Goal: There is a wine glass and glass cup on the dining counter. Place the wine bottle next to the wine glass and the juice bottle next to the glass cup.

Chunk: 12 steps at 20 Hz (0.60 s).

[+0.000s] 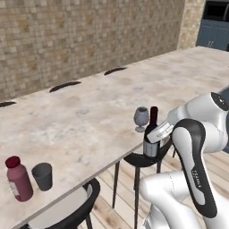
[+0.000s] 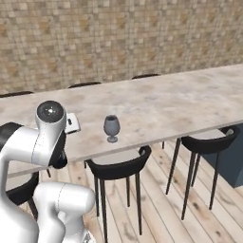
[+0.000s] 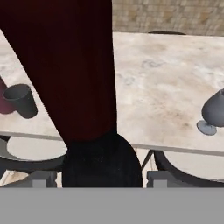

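My gripper (image 1: 155, 136) is shut on the wine bottle (image 1: 153, 120), a slim dark bottle with a dark red top. It is held upright at the front edge of the dining counter (image 1: 89, 116). The wine glass (image 1: 141, 117) stands on the counter just left of the bottle. Far left, the juice bottle (image 1: 19, 178) and the glass cup (image 1: 43, 175) stand side by side. In the hand view the wine bottle (image 3: 74, 65) looms between my gripper (image 3: 101, 177) fingers, with the wine glass (image 3: 214, 111) at the right and the glass cup (image 3: 22, 100) and juice bottle (image 3: 3, 103) at the left. From the right base view the wine glass (image 2: 112, 127) shows beside my arm.
Black bar stools (image 1: 142, 159) (image 1: 67, 209) stand under the counter's near edge, with more (image 2: 118, 166) (image 2: 209, 137) along it. A tiled wall (image 1: 89, 36) runs behind the counter. Dark blue cabinets (image 1: 217, 27) are at the far right.
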Tool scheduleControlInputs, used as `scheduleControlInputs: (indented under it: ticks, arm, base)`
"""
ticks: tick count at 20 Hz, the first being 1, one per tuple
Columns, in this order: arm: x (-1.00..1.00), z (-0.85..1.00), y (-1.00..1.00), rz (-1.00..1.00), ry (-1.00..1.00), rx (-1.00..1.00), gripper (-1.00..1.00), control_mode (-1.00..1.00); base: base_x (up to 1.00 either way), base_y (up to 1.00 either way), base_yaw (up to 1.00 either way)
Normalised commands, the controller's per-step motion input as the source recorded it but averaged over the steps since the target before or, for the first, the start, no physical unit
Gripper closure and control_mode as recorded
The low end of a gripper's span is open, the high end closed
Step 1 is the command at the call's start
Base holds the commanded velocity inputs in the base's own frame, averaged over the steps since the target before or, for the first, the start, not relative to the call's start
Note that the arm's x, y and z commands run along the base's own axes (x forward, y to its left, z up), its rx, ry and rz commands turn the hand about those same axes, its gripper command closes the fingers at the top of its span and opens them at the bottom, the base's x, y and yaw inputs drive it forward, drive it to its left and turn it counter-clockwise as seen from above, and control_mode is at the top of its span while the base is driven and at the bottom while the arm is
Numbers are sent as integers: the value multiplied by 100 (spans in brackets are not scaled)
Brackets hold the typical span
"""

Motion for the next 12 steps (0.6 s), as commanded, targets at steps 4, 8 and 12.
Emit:
scheduleControlInputs:
  ticks: [4, 8, 12]
  arm:
    - [0, 0, 0, 0, 0, 0, 100, 100]
    - [0, 0, 0, 0, 0, 0, 100, 100]
    - [0, 0, 0, 0, 0, 0, 100, 100]
  base:
    - [63, 0, 0]
    - [49, 2, 0]
    - [45, 3, 0]
